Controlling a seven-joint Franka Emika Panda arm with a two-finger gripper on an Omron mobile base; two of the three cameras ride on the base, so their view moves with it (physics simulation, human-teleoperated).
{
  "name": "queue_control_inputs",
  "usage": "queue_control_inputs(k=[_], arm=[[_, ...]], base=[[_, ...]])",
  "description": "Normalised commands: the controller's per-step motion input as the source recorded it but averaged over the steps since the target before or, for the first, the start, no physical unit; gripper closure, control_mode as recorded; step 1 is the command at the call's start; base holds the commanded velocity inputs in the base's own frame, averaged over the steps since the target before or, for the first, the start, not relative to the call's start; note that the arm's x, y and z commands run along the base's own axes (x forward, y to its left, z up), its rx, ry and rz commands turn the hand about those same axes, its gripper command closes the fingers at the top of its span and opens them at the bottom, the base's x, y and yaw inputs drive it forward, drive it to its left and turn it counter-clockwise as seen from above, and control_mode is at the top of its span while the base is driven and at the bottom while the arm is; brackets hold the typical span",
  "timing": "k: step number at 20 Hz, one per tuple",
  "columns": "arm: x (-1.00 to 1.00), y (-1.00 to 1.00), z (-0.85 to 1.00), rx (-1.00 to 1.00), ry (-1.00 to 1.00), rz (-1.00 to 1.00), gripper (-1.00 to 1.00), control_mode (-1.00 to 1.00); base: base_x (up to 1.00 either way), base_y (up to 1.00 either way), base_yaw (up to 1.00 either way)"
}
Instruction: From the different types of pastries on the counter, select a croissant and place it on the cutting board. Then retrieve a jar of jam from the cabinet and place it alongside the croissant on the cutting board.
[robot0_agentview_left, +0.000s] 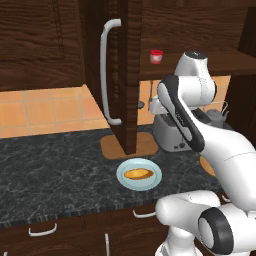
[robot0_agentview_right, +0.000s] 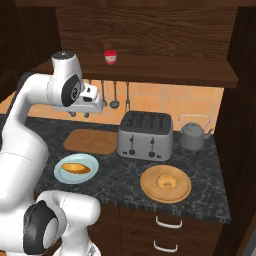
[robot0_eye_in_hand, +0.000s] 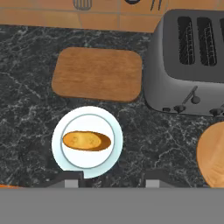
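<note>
We see the counter running across the middle of the right base view, black marbled stone. Above it, in the upper left of the left base view, the cabinet stands with its door swung open toward us. The arm rises along the left edge of the right base view.

Centre frame there: a toaster, with a kettle to its right. Left of the toaster lies the cutting board, bare. At lower centre, a round wooden dish carries the croissant. At lower left, a pale plate holds a longer yellow roll.

The gripper hangs above the board's left end, upper left of frame; its fingers look spread apart with nothing between them, though they are small here. The jar of jam sits on the cabinet shelf, top centre.
</note>
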Motion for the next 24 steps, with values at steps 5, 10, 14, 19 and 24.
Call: queue_control_inputs(k=[5, 10, 14, 19, 24], arm=[[0.00, -0.37, -0.14, -0.08, 0.00, -0.01, -1.00, -1.00], [0.00, -0.84, -0.03, 0.11, 0.00, -0.04, -1.00, -1.00], [-0.16, -0.93, -0.12, 0.11, 0.00, 0.01, -1.00, -1.00], [-0.53, -0.91, -0.43, -0.10, 0.00, 0.17, -1.00, -1.00], [-0.45, -0.86, -0.60, -0.28, -0.01, 0.40, -1.00, -1.00]], base=[[0.00, 0.00, 0.00], [0.00, 0.00, 0.00], [0.00, 0.00, 0.00], [0.00, 0.00, 0.00], [0.00, 0.00, 0.00]])
